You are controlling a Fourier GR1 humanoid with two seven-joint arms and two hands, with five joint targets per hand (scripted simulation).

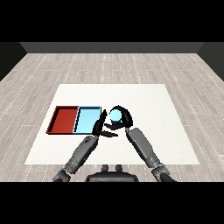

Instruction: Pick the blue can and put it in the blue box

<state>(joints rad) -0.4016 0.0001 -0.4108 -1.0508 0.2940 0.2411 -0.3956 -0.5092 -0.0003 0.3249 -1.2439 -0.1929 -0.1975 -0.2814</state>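
Note:
A light blue can shows end-on just right of the light blue tray. My right hand is curled round it, fingers arching over its top and thumb under it. My left hand stands at the tray's right edge with its fingers straight, close beside the can's lower left. Whether the can rests on the table or is lifted cannot be told.
The red tray lies directly left of the light blue tray, sharing a wall. Both sit on the left half of the white table. Grey wooden floor surrounds the table.

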